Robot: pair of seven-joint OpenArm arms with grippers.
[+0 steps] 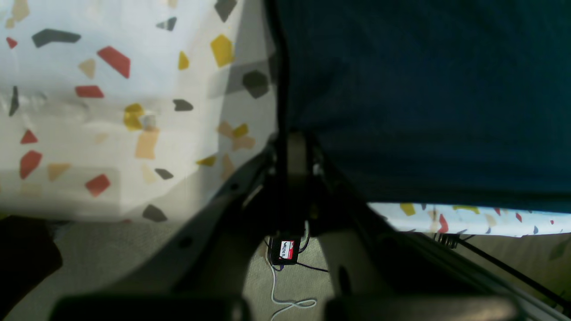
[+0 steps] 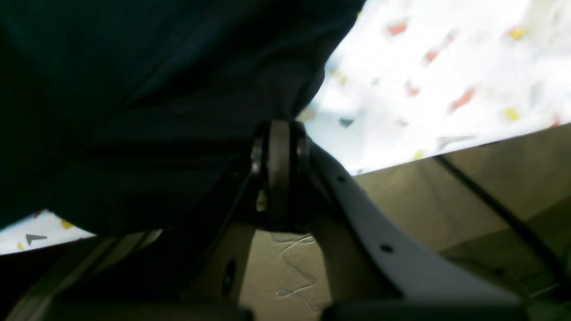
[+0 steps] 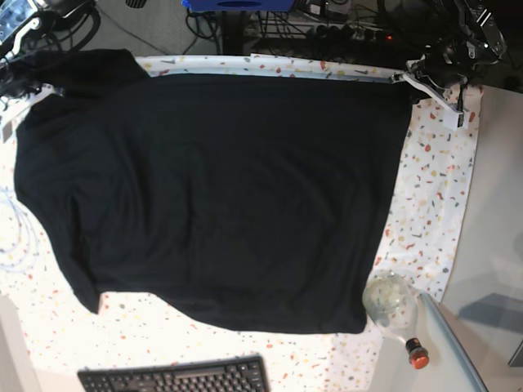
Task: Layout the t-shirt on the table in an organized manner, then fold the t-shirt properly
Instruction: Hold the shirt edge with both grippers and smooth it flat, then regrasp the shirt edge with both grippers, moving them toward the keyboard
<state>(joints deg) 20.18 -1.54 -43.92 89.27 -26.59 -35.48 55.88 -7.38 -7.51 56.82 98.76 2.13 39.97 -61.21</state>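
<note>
The black t-shirt [image 3: 221, 188] lies spread wide over the flecked white table [image 3: 433, 204]. My left gripper [image 3: 408, 82] is at the shirt's far right corner. In the left wrist view its jaws [image 1: 292, 142] are together on the shirt's edge [image 1: 424, 89], beside the table cloth [image 1: 89, 111]. My right gripper [image 3: 31, 84] is at the shirt's far left corner. In the right wrist view it [image 2: 279, 133] is shut on a fold of the shirt [image 2: 134, 89], with the table [image 2: 446, 67] beyond. Both held corners sit near the table's far edge.
A black keyboard [image 3: 173, 377] lies at the near edge. A clear glass bottle with a red cap [image 3: 394, 308] lies on its side at the near right corner. Cables and equipment stand behind the far edge. Floor and cables show below both wrists.
</note>
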